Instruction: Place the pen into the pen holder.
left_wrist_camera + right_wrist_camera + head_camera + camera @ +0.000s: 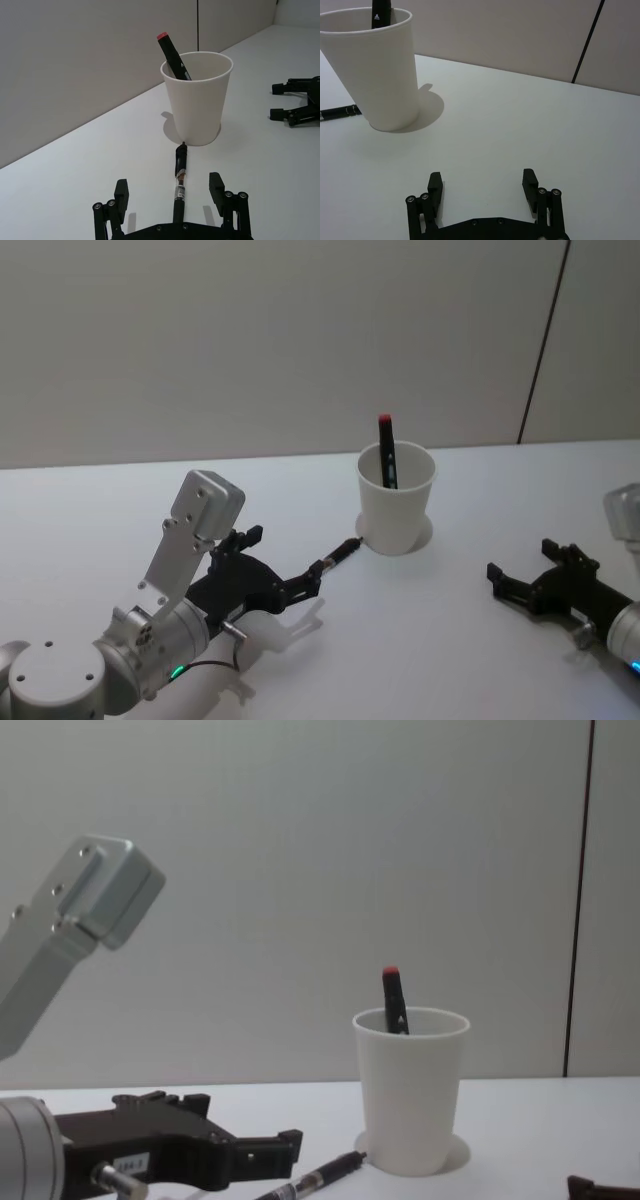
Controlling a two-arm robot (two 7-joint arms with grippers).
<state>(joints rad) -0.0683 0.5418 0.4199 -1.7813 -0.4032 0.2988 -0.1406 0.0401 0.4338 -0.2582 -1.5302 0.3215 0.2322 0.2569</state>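
The pen (180, 180) is lying flat on the desk (450, 640), just left of centre in the head view, with one end just beside the base of the cup (397, 505). The cup stands upright mid-frame and already holds a black marker (387, 455) with a red end, leaning on the rim. The left gripper (169, 185) is at lower left, jaws wide either side of the pen and not pinching it. The right gripper (523, 560) sits at lower right, well apart, jaws spread with nothing in them.

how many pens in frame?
2. Red-capped pen stands in the white cup; second pen lies on the table between the fingers of the open left gripper, tip by the cup. Others could hide inside it.
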